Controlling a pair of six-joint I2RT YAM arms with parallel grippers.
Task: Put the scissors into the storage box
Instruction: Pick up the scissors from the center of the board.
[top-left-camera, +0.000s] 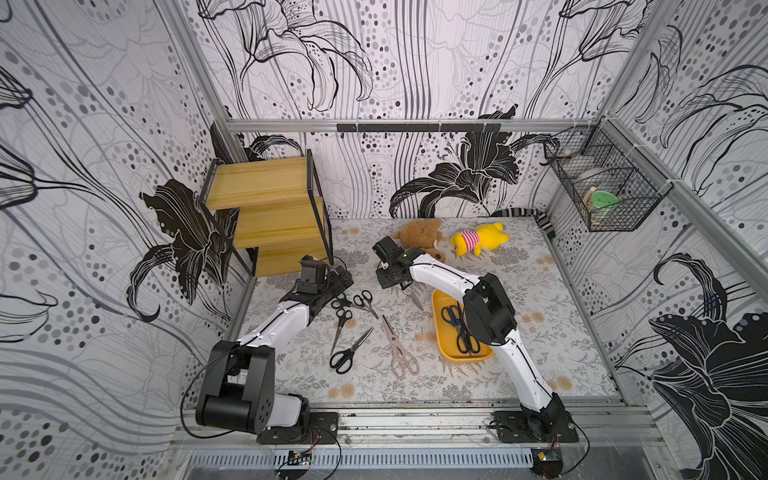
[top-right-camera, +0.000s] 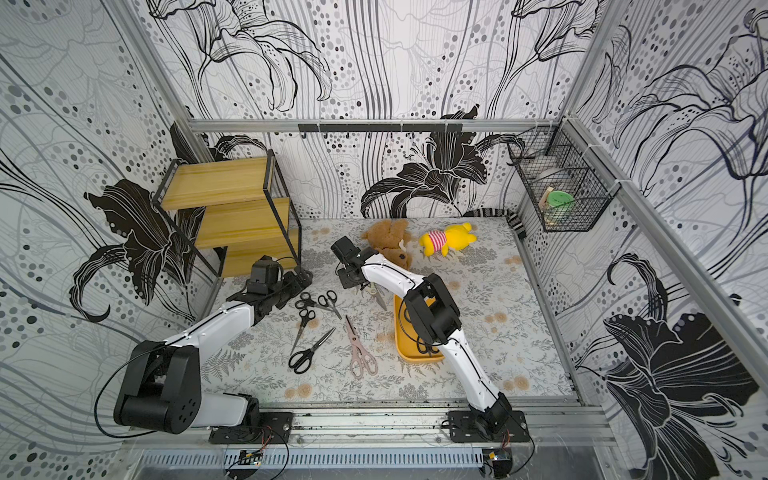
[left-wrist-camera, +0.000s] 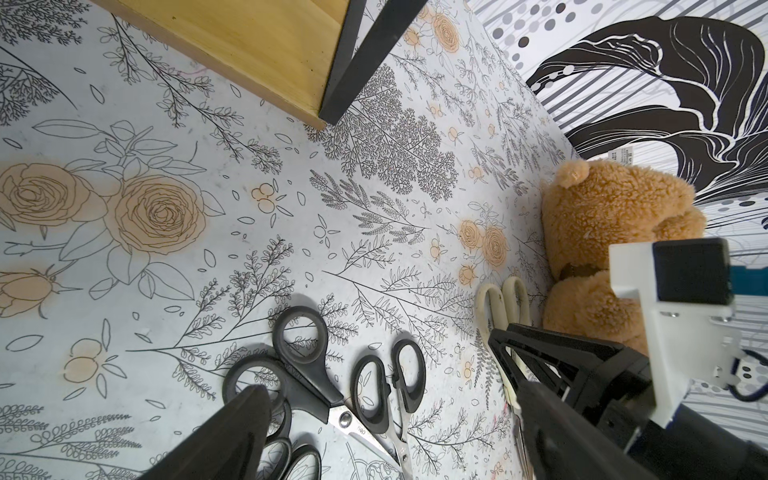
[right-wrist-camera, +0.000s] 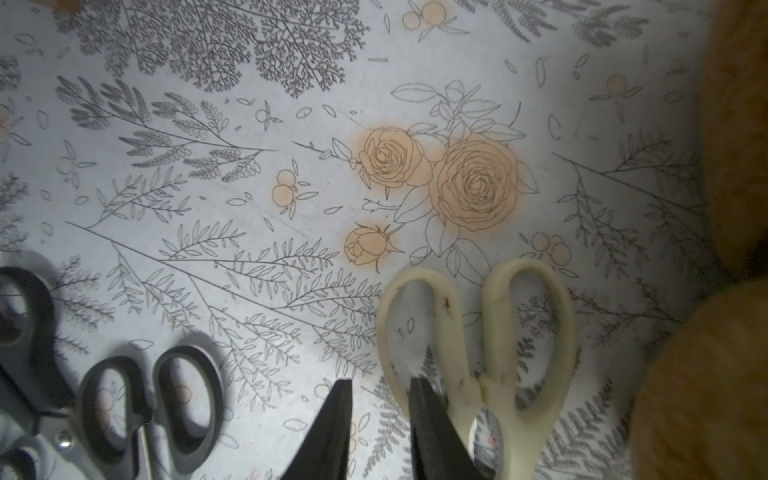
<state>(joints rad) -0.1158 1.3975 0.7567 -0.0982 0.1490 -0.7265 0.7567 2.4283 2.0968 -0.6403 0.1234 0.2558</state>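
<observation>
**Item – cream-handled metal shears**. They lie flat on the floral-printed surface. The handles are just beside the brown plush teddy bear, and the blade tip is near the shallow yellow-orange plastic storage box but outside it.

**Right gripper**. It is down at the shears' handles with the jaws a narrow gap apart. One limb of a loop sits between the fingertips, and nothing is clamped yet.

**Left gripper**. It is spread wide and empty above the crossed black-handled metal scissors.

**Box contents.** Two dark-handled scissors lie in it, partly hidden by the right arm.

**Loose.** The pale pink metal shears and more black pairs are out on the surface.

**Hazards for you to weigh:**
- If you close on a single handle limb, the shears will likely swing or fall open on lifting, and the blades could drop free.
- The plush is so close that a finger could snag it and drag the bear along.
- A low carry toward the box could knock its rim with the blade tip and shove it.
- The pairs already inside leave little flat room, so the shears may end up propped on the edge.
- The two grippers work near each other – watch for contact.
</observation>
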